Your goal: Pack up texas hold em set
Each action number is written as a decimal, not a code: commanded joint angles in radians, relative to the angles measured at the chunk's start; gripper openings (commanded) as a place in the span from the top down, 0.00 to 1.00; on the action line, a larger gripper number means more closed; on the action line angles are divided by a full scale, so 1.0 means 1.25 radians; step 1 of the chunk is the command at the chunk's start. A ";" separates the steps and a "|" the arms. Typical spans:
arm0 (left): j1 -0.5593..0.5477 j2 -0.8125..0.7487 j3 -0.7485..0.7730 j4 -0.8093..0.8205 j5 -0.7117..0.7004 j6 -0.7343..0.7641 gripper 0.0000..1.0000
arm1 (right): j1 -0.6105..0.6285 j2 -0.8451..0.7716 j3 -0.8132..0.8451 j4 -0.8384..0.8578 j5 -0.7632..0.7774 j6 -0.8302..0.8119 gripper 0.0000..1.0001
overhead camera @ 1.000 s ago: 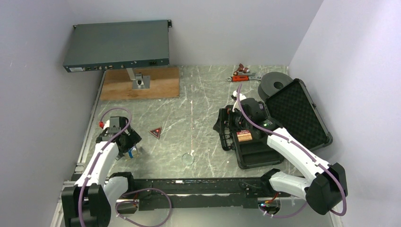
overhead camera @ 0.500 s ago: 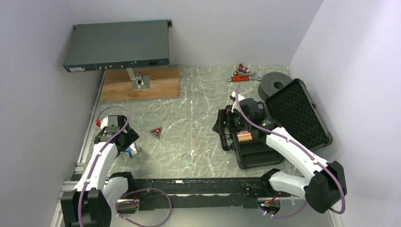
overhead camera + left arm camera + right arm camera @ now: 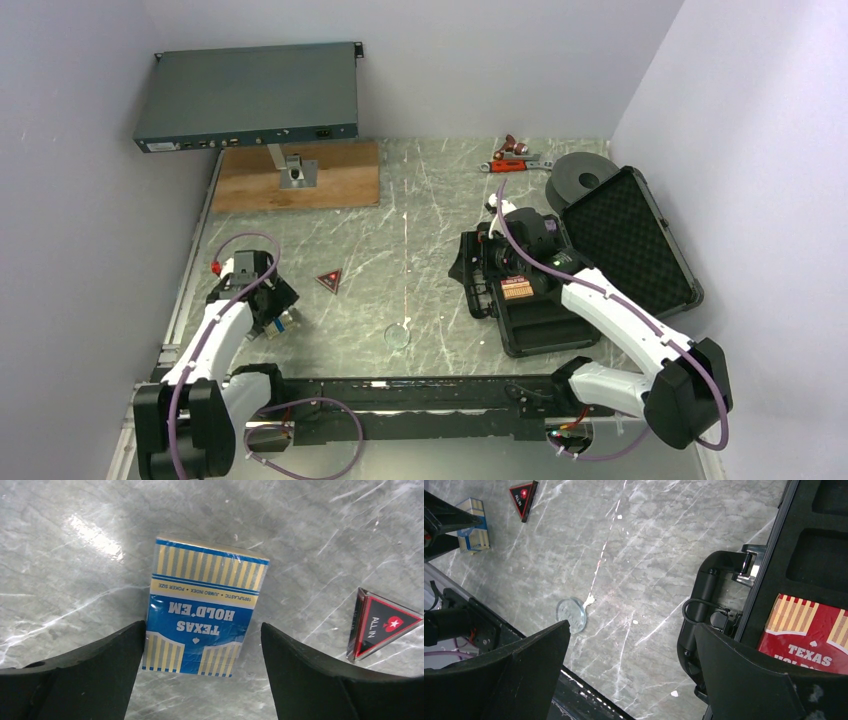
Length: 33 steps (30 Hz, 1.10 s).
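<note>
Top external view: the black case [image 3: 625, 235] lies open at the right of the table [image 3: 430, 200], red card box [image 3: 811, 640] inside. The right gripper [image 3: 631, 645] hangs spread at its edge. The left gripper [image 3: 202, 635] (also spread) straddles the blue card box [image 3: 205, 605], with the red triangle [image 3: 377, 625] nearby.

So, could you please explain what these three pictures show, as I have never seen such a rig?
These are two robot arms bolted to a grey table. The wide picture looks down from above; the other two come from a camera on each wrist. The left fingers stand open on either side of a blue card box, not gripping it; a red triangle and clear disc lie nearby. The right fingers, open and empty, hover by the open black case, which holds a red card box.
</note>
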<state>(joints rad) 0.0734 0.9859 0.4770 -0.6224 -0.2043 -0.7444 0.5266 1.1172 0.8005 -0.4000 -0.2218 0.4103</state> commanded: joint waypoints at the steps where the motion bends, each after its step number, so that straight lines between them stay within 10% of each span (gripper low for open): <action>1: 0.004 0.017 -0.004 0.058 0.026 0.005 0.13 | 0.002 0.006 0.003 0.033 -0.017 -0.014 0.00; 13: 0.002 -0.004 -0.002 0.083 0.061 0.024 0.75 | 0.002 0.017 0.004 0.034 -0.020 -0.014 0.01; 33: -0.446 0.129 0.238 0.063 -0.017 0.010 0.77 | 0.001 -0.011 0.020 0.003 0.002 0.007 0.01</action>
<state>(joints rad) -0.4019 1.0779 0.7101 -0.5995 -0.2150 -0.7208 0.5266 1.1412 0.8005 -0.3981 -0.2367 0.4114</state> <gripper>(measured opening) 0.669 0.991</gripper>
